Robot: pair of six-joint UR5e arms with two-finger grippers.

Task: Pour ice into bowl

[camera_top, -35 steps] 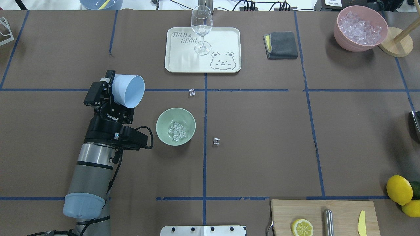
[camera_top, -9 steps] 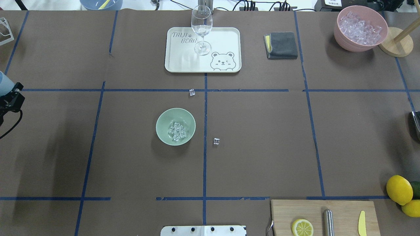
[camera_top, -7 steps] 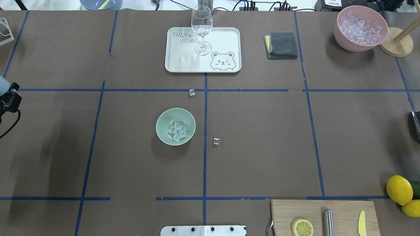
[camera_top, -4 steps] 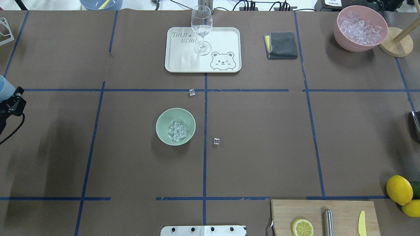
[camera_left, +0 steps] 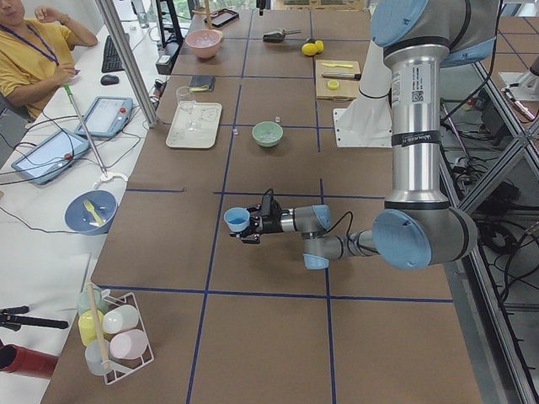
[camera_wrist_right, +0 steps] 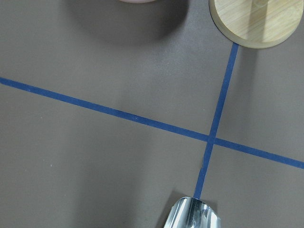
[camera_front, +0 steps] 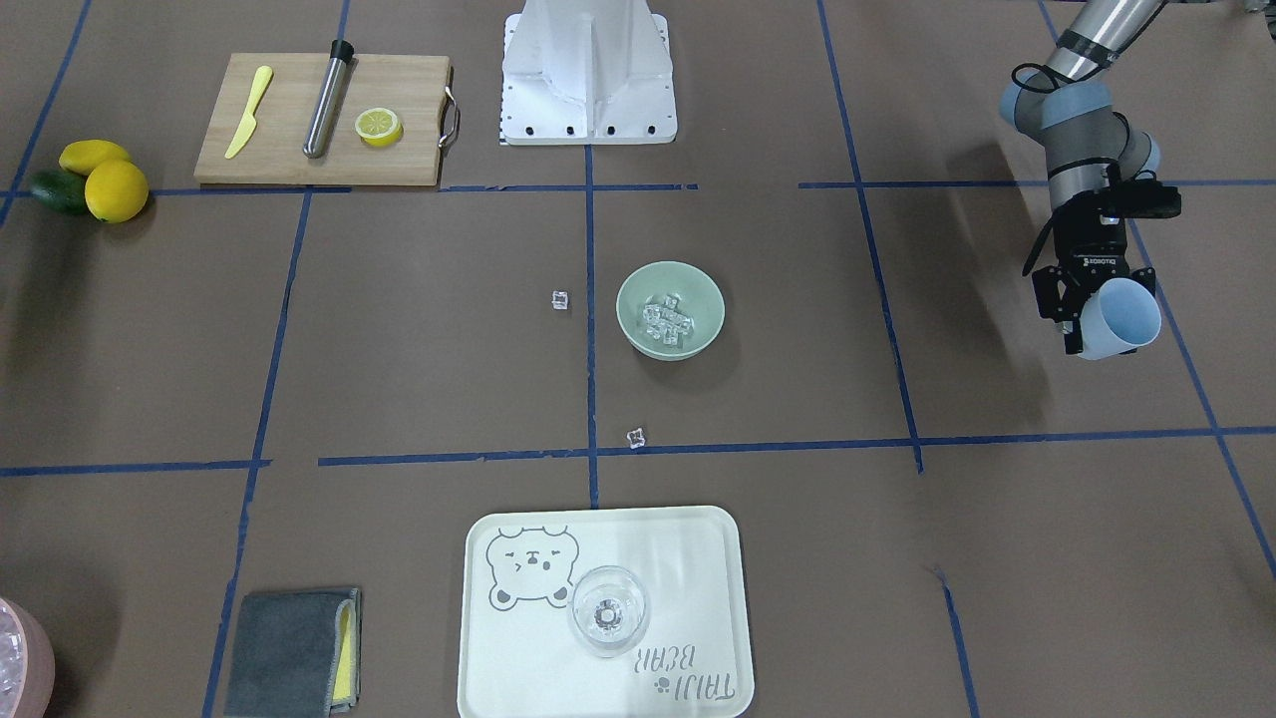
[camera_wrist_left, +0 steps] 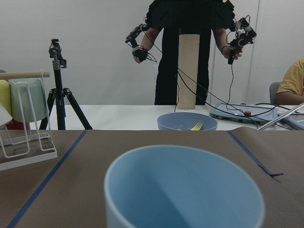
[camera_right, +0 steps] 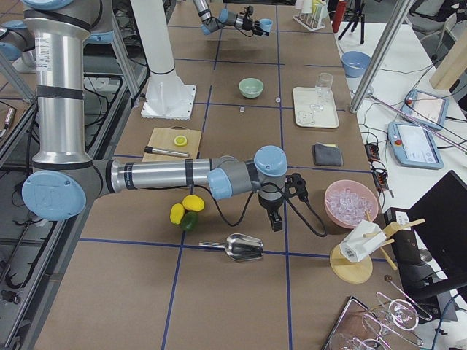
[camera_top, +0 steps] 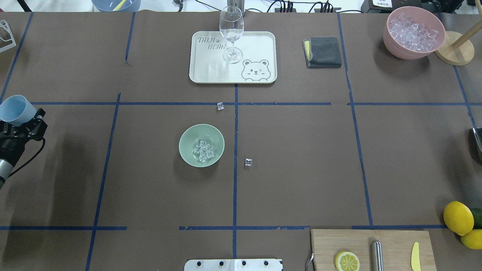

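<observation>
The pale green bowl [camera_top: 187,140] stands near the table's middle and holds several clear ice cubes [camera_top: 203,151]; it also shows in the front view [camera_front: 638,295]. Two loose cubes lie on the table, one beyond the bowl [camera_top: 220,106] and one to its right [camera_top: 248,162]. My left gripper [camera_top: 23,121] is at the far left edge, far from the bowl, shut on a light blue cup [camera_top: 13,109]. The cup [camera_wrist_left: 185,190] looks empty, mouth up. My right gripper [camera_right: 276,219] shows only in the exterior right view, near a metal scoop [camera_right: 244,248]; it is open and empty.
A white tray [camera_top: 256,45] with a wine glass [camera_top: 231,34] stands at the back. A grey cloth [camera_top: 322,52] and a pink bowl of ice [camera_top: 414,32] are back right. A cutting board [camera_top: 371,244] and lemons [camera_top: 458,217] are front right.
The left arm left the bowl's side with the cup and went almost out at the left edge. In the last second it has come back a little to the right.
</observation>
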